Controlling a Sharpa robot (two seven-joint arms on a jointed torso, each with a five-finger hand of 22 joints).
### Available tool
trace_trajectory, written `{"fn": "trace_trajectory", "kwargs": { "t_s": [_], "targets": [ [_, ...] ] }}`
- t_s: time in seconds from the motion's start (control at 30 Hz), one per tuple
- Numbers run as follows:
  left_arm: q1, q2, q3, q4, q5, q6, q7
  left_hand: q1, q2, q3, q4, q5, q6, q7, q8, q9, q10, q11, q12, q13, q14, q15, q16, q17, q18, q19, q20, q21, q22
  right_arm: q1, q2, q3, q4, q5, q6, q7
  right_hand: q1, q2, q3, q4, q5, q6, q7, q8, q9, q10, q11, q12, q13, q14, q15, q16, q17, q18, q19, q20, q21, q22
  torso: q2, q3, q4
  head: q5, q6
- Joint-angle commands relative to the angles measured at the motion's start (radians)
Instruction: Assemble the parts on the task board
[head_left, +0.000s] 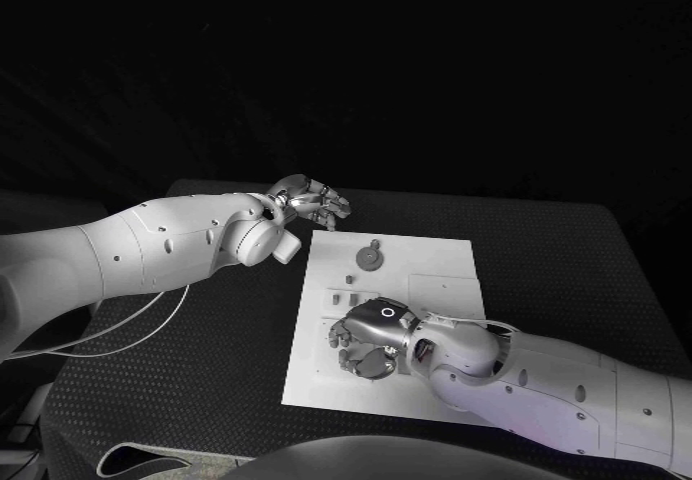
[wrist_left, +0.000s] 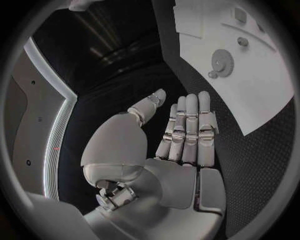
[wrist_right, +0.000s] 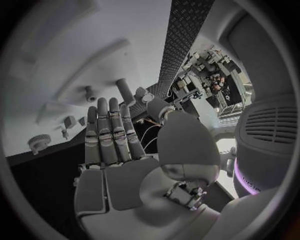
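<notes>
Your right robot hand (head_left: 372, 335) sits nearest you, low over the near half of the board (head_left: 433, 390), palm down. In the right wrist view its fingers (wrist_right: 109, 135) lie straight and side by side with nothing between them, so it is released. A round part (head_left: 375, 366) lies under that hand on the board, but you cannot tell whether they touch. Just beyond the hand, small parts (head_left: 343, 296) stand on the board's middle. Farther on, a gear (head_left: 372, 257) lies flat near the far edge. Beyond the board's far left corner, your left robot hand (head_left: 309, 202) hovers over the black worktop (head_left: 173, 400), fingers (wrist_left: 190, 125) extended together, holding nothing.
</notes>
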Motion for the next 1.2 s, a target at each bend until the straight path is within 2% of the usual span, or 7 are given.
{"fn": "trace_trajectory", "kwargs": {
  "t_s": [0.03,0.33,0.57,0.8,0.9,1.13,1.2],
  "targets": [
    [0.002,0.000,0.001,0.002,0.006,0.013,0.009,-0.009,0.004,-0.002,0.002,-0.002,-0.009,0.000,0.004,-0.001,-0.006,0.001,0.001,0.002,0.005,0.001,-0.006,0.001,0.017,0.003,0.000,-0.005,0.002,0.000,-0.022,0.001,0.017,0.045,-0.047,0.032,0.000,-0.015,-0.004,0.007,0.000,-0.006,-0.003,-0.004,0.001,-0.001,-0.003,0.003,0.001,-0.002,-0.003,-0.001,0.001,-0.022,-0.006,-0.002,0.004,0.028,0.000,-0.0001,-0.0002,-0.001,0.003],
    [0.002,0.000,0.001,-0.010,0.006,0.010,0.012,-0.010,0.004,-0.003,0.003,-0.002,-0.009,0.000,0.004,-0.002,-0.006,0.002,0.001,0.002,0.005,0.001,-0.006,0.002,0.017,0.003,0.000,-0.005,0.002,0.047,-0.138,0.053,0.104,0.249,-0.066,0.100,-0.094,-0.048,-0.094,0.034,0.000,-0.034,0.008,-0.015,-0.001,-0.027,0.007,-0.005,0.001,-0.054,0.019,-0.022,0.000,-0.045,-0.069,-0.002,-0.002,0.028,-0.003,0.0018,-0.0053,-0.017,0.021],
    [0.001,0.011,0.000,-0.036,0.006,0.014,0.017,-0.011,0.006,-0.003,0.004,-0.002,-0.004,-0.001,0.007,-0.001,-0.005,0.001,0.002,0.002,0.005,0.001,-0.007,0.002,0.017,0.004,0.000,-0.006,0.002,0.147,-0.285,0.088,0.157,0.392,0.104,0.044,-0.119,0.023,-0.136,0.038,0.001,-0.012,-0.001,0.002,0.009,0.039,-0.025,0.035,0.022,0.022,-0.017,0.020,0.019,-0.029,-0.015,-0.017,0.040,0.026,-0.009,0.0028,-0.0105,-0.036,0.042],
    [-0.001,0.020,0.000,-0.049,0.007,0.018,0.023,-0.012,0.011,-0.003,0.005,-0.002,0.007,-0.007,0.015,0.001,-0.001,-0.001,0.003,0.004,0.005,0.001,-0.007,0.003,0.017,0.004,0.000,-0.008,0.004,0.180,-0.353,0.089,0.097,0.489,0.227,-0.107,-0.175,0.049,-0.161,0.093,0.004,0.033,-0.034,0.025,0.028,0.210,-0.102,0.169,0.132,0.191,-0.103,0.148,0.115,0.024,0.152,-0.038,0.121,0.026,-0.019,0.0046,-0.0200,-0.044,0.054],
    [-0.001,0.019,0.000,-0.048,0.007,0.019,0.022,-0.012,0.011,-0.003,0.005,-0.002,0.007,-0.007,0.015,0.001,-0.001,-0.001,0.003,0.004,0.005,0.001,-0.007,0.003,0.017,0.004,0.000,-0.008,0.004,0.180,-0.376,0.088,0.094,0.521,0.278,-0.172,-0.156,0.057,-0.189,0.086,0.009,0.051,-0.079,0.027,0.049,0.157,-0.113,0.487,0.448,0.194,-0.166,0.422,0.353,0.053,0.241,-0.067,0.222,0.037,-0.022,0.0057,-0.0223,-0.046,0.053],
    [-0.002,0.006,-0.001,-0.012,0.008,0.019,0.019,-0.013,0.010,-0.004,0.005,-0.002,0.007,-0.007,0.015,0.000,-0.001,-0.001,0.003,0.004,0.005,0.001,-0.007,0.003,0.017,0.004,0.001,-0.008,0.004,0.178,-0.417,0.066,0.156,0.600,0.396,-0.309,-0.243,0.071,-0.216,0.151,0.001,0.060,-0.067,0.024,0.079,0.055,-0.139,0.885,0.808,0.231,-0.232,0.725,0.505,0.054,0.325,-0.112,0.418,0.030,-0.023,0.0080,-0.0261,-0.048,0.053],
    [-0.002,0.007,-0.001,0.001,0.008,0.021,0.018,-0.013,0.010,-0.004,0.005,-0.002,0.007,-0.007,0.015,0.000,-0.001,-0.001,0.003,0.004,0.005,0.001,-0.007,0.003,0.017,0.004,0.001,-0.008,0.004,0.176,-0.434,0.043,0.178,0.623,0.412,-0.360,-0.278,0.069,-0.208,0.179,-0.001,0.068,-0.074,0.025,0.093,0.042,-0.143,0.960,0.874,0.235,-0.242,0.802,0.504,0.054,0.330,-0.132,0.486,0.030,-0.023,0.0071,-0.0253,-0.053,0.050]
  ]
}}
